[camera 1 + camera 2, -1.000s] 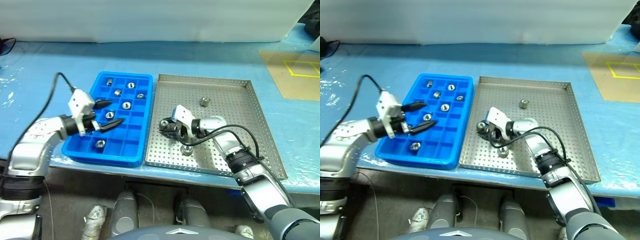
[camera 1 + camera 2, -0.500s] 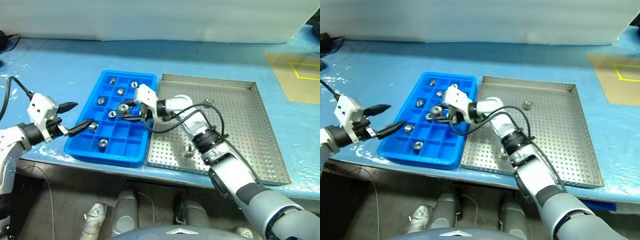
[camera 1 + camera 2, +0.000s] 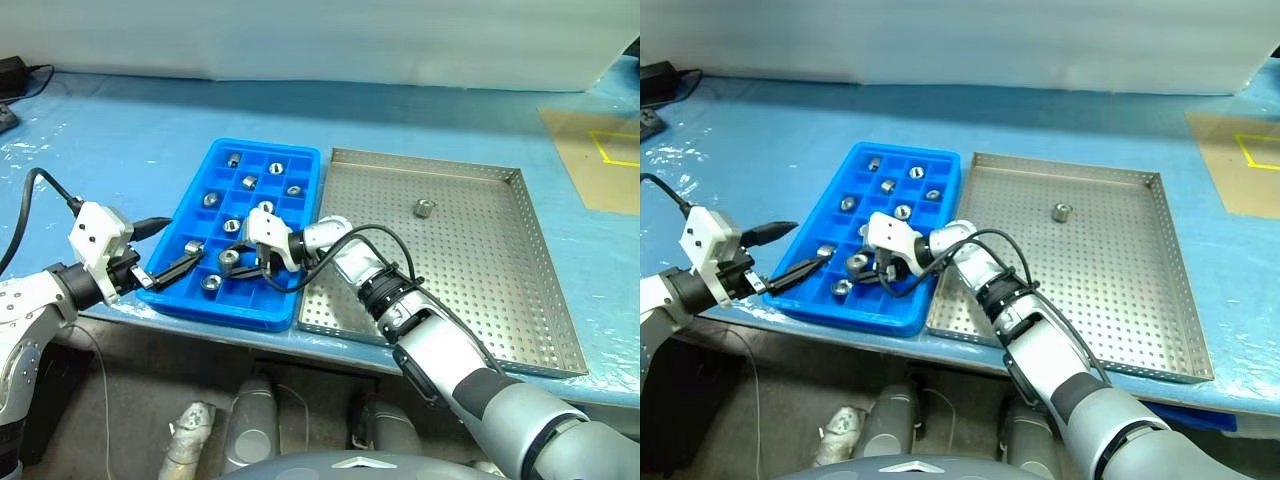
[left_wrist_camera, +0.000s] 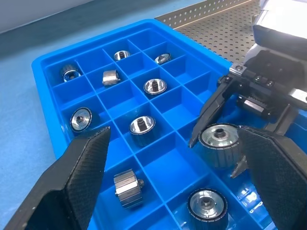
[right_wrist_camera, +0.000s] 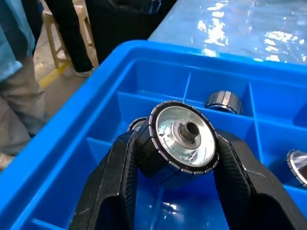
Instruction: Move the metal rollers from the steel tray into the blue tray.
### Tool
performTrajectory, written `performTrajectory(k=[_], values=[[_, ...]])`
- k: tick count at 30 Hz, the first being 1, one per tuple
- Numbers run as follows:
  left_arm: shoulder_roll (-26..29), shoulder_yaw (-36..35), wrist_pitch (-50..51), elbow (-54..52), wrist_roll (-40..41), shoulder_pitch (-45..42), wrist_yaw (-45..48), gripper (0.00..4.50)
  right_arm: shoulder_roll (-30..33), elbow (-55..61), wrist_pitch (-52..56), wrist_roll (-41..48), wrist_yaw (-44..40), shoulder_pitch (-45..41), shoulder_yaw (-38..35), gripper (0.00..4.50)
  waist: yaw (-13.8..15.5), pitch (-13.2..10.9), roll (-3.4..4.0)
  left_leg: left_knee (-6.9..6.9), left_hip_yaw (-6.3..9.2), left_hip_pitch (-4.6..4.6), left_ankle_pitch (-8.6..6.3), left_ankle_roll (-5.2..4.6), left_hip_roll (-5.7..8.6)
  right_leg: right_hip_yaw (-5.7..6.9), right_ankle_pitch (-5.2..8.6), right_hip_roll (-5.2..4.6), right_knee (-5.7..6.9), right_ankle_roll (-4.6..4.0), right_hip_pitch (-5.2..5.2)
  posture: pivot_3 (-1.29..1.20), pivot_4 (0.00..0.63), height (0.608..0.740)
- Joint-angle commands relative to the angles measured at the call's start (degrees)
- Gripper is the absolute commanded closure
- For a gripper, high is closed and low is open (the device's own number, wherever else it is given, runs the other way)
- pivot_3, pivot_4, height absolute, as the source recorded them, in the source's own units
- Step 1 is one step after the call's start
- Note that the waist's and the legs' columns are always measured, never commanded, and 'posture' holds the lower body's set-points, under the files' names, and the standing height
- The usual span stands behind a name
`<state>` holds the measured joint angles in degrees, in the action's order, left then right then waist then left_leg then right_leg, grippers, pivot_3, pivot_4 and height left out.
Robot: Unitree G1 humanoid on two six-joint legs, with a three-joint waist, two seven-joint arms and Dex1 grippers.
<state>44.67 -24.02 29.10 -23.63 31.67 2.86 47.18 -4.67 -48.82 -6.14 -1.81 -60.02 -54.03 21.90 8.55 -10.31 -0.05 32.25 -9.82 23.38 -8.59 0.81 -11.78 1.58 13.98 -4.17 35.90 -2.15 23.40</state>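
Left eye view: blue tray point(image 3: 300, 165) with a grid of square compartments, sitting on a blue table cover point(image 3: 120, 130) just beside the steel tray point(image 3: 490, 300). Blue tray contents: about eight loose metal rollers point(image 3: 249, 182), one per compartment, spread over the far, middle and near rows. Steel tray contents: two rollers point(image 3: 423, 208) lying on the perforated floor, one toward the far rim and one nearer, hidden behind the right arm. Right gripper point(image 3: 243, 262) reaches over the blue tray's near rows, fingers clamped on a further roller point(image 5: 182, 139) held above a compartment. Left gripper point(image 3: 165, 250) hangs at the blue tray's left edge, fingers spread wide and empty. White wall behind the table; tan sheet with yellow tape point(image 3: 600, 160) at far right.
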Motion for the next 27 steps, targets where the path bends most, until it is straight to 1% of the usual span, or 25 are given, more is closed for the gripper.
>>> performTrajectory(k=[1,2,5,9,11,14,16,17,19,22,24,27], values=[[0.01,0.26,0.06,-1.87,1.01,-0.78,-0.45,0.0,-0.57,-1.46,-1.64,0.55,0.42,-1.06,-1.76,1.96,0.12,0.0,0.0,-0.01,0.0,-0.01,0.0,0.0,0.0,0.0,0.0,0.0,0.0,0.0,-0.01,0.33,0.15,0.74],[0.01,0.49,0.1,-1.82,1.04,-1.0,-0.48,0.0,-0.58,-1.28,-1.5,0.98,-0.13,-1.07,-2.15,1.77,0.15,0.0,0.0,-0.01,0.0,-0.02,0.0,0.0,0.0,0.0,0.0,0.0,0.0,0.0,-0.03,0.33,0.15,0.74],[0.02,1.98,-0.15,-0.91,0.9,-2.5,-0.16,0.0,-0.53,-0.51,-0.4,0.43,3.47,-1.47,-3.39,0.76,0.15,0.0,0.0,-0.01,0.0,-0.02,0.0,0.01,0.01,0.0,0.0,0.0,0.0,0.0,-0.04,0.32,0.15,0.74],[0.03,4.47,-0.47,0.98,0.64,-5.85,0.52,0.0,2.16,3.78,0.9,2.28,2.43,-1.16,-5.68,0.76,0.14,0.0,0.0,0.0,-0.02,-0.02,0.04,0.07,0.02,0.0,0.0,0.0,0.01,0.0,-0.03,0.27,0.15,0.74],[-0.13,5.46,-0.59,1.84,0.78,-7.41,0.92,0.0,4.46,8.48,3.08,3.82,1.27,-0.41,-7.01,0.76,0.13,0.0,0.0,0.01,-0.02,0.02,0.07,0.11,0.02,0.0,0.0,0.0,0.01,0.01,-0.02,0.25,0.15,0.74],[-0.5,7.74,-1.1,3.46,0.36,-9.63,1.92,0.0,10.0,18.95,8.03,6.33,-0.7,2.21,-9.0,0.76,0.16,0.01,-0.02,0.02,-0.04,0.04,0.13,0.21,0.05,0.01,-0.01,0.0,-0.02,0.02,-0.04,0.2,0.15,0.74],[-1.5,10.18,-1.56,4.81,-0.06,-11.57,2.57,0.0,16.1,28.26,13.13,8.06,-3.02,6.09,-10.3,0.76,0.21,0.02,-0.02,0.04,-0.07,0.03,0.14,0.21,0.05,0.0,-0.02,0.01,-0.03,0.04,-0.05,0.16,0.15,0.74],[-2.37,11.89,-1.97,5.95,-0.36,-12.86,3.14,0.0,20.85,34.41,16.7,9.11,-5.04,9.55,-11.06,0.76,0.34,0.03,-0.04,0.04,-0.08,0.04,0.14,0.21,0.08,0.01,-0.03,0.01,-0.07,0.06,-0.08,0.13,0.15,0.74],[-3.7,14.39,-2.8,7.92,-1.04,-14.83,4.11,0.0,28.2,44.56,23.55,11.69,-7.64,15.32,-12.15,0.76,0.57,0.05,-0.06,0.06,-0.16,0.02,0.11,0.18,0.15,0.01,-0.07,0.0,-0.14,0.15,-0.21,0.11,0.15,0.74],[-5.21,17.24,-4.24,11.08,-2.01,-17.33,5.67,0.0,37.03,56.88,31.78,14.83,-8.59,23.13,-13.93,0.76,-0.11,0.04,-0.04,0.07,-0.16,0.01,0.09,0.15,0.15,-0.02,-0.19,0.01,-0.18,0.35,-0.23,0.04,0.15,0.74],[-6.06,18.89,-5.25,13.33,-2.77,-19.01,6.87,0.0,41.82,63.21,35.02,15.99,-8.47,27.99,-15.15,0.76,-1.25,0.04,-0.02,-0.01,-0.16,-0.12,0.13,0.2,0.05,-0.12,-0.18,0.14,-0.16,0.34,-0.17,0.0,0.15,0.74],[-7.27,21.11,-6.7,16.49,-3.75,-21.42,8.68,0.0,44.47,69.18,40.78,19.59,-6.48,32.82,-17.53,0.76,-2.57,0.06,0.01,-0.06,-0.16,-0.29,0.22,0.35,-0.01,-0.25,-0.06,0.44,-0.14,0.11,-0.18,-0.04,0.15,0.74]])
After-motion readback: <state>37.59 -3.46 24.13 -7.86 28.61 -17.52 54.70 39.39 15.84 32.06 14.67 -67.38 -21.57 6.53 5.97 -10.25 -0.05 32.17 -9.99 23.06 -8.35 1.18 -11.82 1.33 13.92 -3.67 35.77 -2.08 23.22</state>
